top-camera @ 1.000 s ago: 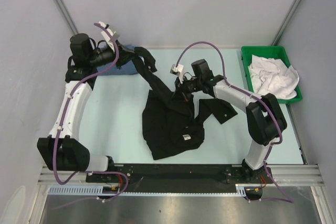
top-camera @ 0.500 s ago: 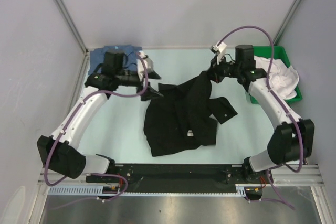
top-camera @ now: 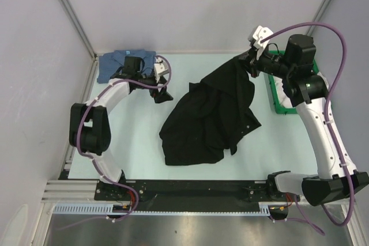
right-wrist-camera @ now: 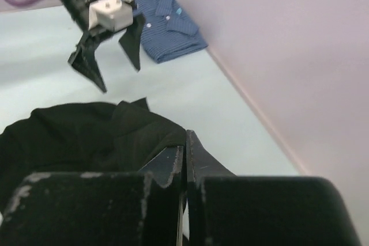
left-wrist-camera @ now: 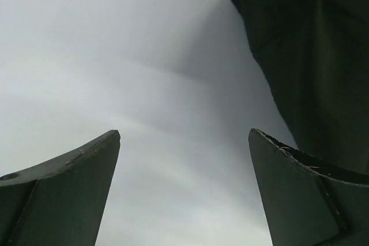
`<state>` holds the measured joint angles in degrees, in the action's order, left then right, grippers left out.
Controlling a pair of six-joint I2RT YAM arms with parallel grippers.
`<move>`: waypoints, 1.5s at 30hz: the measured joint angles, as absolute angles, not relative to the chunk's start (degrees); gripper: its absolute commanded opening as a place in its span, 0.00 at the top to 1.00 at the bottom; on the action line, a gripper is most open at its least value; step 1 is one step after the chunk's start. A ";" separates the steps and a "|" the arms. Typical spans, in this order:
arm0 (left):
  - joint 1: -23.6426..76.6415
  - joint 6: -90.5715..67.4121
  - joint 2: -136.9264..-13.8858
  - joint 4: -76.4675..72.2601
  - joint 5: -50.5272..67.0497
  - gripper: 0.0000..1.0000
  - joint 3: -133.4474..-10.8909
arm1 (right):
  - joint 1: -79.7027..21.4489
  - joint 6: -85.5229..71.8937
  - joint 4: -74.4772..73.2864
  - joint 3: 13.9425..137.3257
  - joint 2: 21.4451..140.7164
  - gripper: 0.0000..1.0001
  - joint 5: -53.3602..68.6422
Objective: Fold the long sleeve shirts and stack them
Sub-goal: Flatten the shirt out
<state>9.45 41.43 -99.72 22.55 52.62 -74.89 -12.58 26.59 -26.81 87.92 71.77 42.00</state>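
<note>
1. The left gripper is over the far left part of the pale turquoise table top. It sits between the two shirts.
2. The left gripper's fingers are spread wide and nothing sits between them. The left wrist view shows bare table surface in the gap and black cloth at the upper right of the picture.
3. The right gripper is raised at the far right of the table, just beside the green plastic bin. The right arm hides most of the bin.
4. The right gripper's fingers are pressed together on a fold of the large black collared cloth shirt. The cloth bunches directly in front of the fingertips in the right wrist view.
5. The black shirt is unfolded. Its pinched edge is held up at the far right. The rest drapes down and to the left, and lies crumpled on the middle of the table.
6. The blue denim-like button-up shirt lies folded in the far left corner of the table with its collar uppermost. It is behind the left gripper and well apart from the black shirt. White buttons show on it in the right wrist view.
</note>
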 measured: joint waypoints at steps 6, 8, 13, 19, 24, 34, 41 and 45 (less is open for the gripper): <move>12.60 36.62 -102.19 23.14 62.63 0.09 -73.03 | -12.99 25.71 -26.50 90.21 73.01 1.00 40.49; 13.19 33.06 -101.93 21.41 66.32 0.11 -70.02 | -13.56 25.06 -25.87 90.43 74.43 1.00 39.99; 14.48 27.40 -100.79 19.90 71.81 0.24 -61.76 | -16.95 23.05 -23.49 91.24 79.11 1.00 37.82; 18.74 20.18 -97.89 16.78 69.97 0.96 -57.30 | -23.75 19.75 -19.59 96.79 86.11 1.00 36.21; 6.31 10.31 -90.91 11.62 69.47 1.00 -57.17 | -29.89 14.96 -16.27 104.97 91.29 1.00 35.31; -1.52 10.94 -64.84 18.13 70.57 0.01 -59.79 | -29.28 -2.09 -8.45 114.39 91.96 1.00 35.83; 7.84 8.97 -72.03 12.88 63.83 0.12 -51.09 | -23.99 -3.05 -9.08 106.72 81.91 1.00 35.38; 13.91 6.81 -78.39 8.36 58.35 0.08 -46.00 | -23.64 -3.07 -9.15 105.60 80.79 1.00 35.51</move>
<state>13.91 6.81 -78.39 8.36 58.35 -46.00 -23.64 -3.07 -9.15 105.60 80.79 35.51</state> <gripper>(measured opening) 0.898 0.012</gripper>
